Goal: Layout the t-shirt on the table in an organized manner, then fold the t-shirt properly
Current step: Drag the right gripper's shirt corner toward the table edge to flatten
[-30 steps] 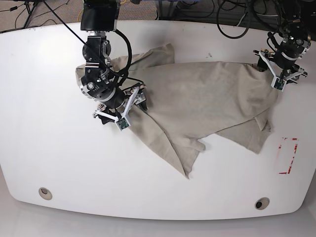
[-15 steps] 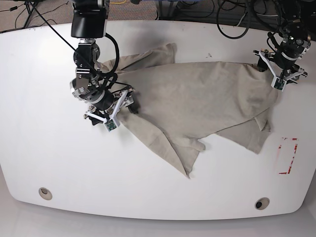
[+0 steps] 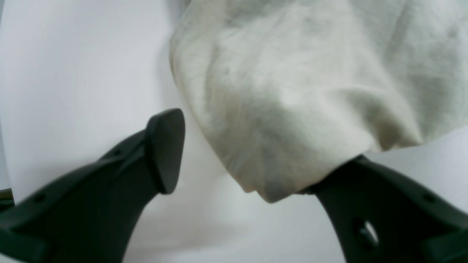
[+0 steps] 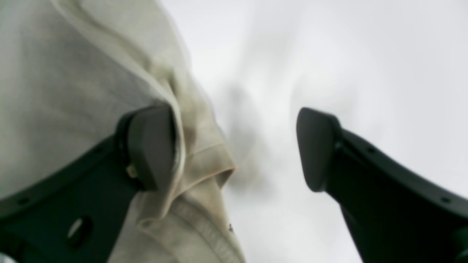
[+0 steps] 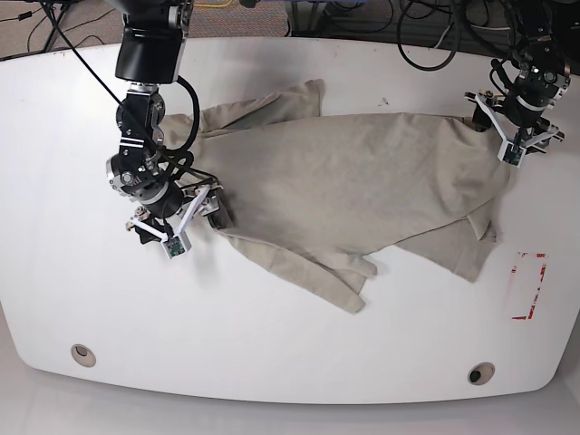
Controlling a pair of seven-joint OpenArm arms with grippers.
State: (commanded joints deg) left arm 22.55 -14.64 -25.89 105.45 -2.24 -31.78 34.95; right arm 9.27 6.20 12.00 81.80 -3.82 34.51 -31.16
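The t-shirt lies spread but wrinkled across the middle of the table, one corner folded near the front. The right gripper is at its left edge with fingers apart, cloth touching one finger. The left gripper stands spread at the far right corner, cloth draped over one finger.

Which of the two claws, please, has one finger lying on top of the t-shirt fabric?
The right claw: its finger lies over the t-shirt, the other over bare table. The left claw's fabric drapes over a finger instead.
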